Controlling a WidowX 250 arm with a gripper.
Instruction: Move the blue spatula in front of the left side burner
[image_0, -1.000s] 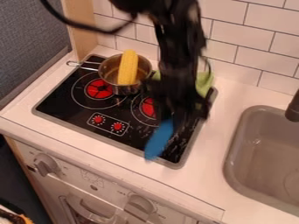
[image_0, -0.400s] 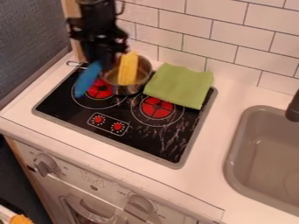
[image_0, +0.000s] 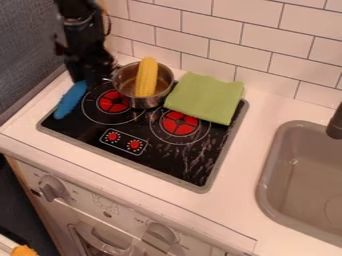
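Note:
The black gripper (image_0: 87, 77) hangs at the upper left, over the back left edge of the stove, just left of the pot. The blue spatula (image_0: 70, 100) extends down and left from beneath it, over the stove's left edge; its upper end is hidden at the gripper. To the right of the spatula is the left side burner (image_0: 113, 101), red with a white ring around it. Whether the spatula touches the surface I cannot tell.
A metal pot (image_0: 123, 82) holding yellow corn (image_0: 147, 77) stands behind the left burner. A green cloth (image_0: 206, 97) lies on the stove's back right, behind the right burner (image_0: 180, 123). The grey sink (image_0: 297, 175) is at the right, and a tiled wall (image_0: 260, 50) rises behind.
The gripper and the blue spatula have moved left across the stove, from over its right side, past the pot, to its left edge. The green cloth and right burner have come into full view.

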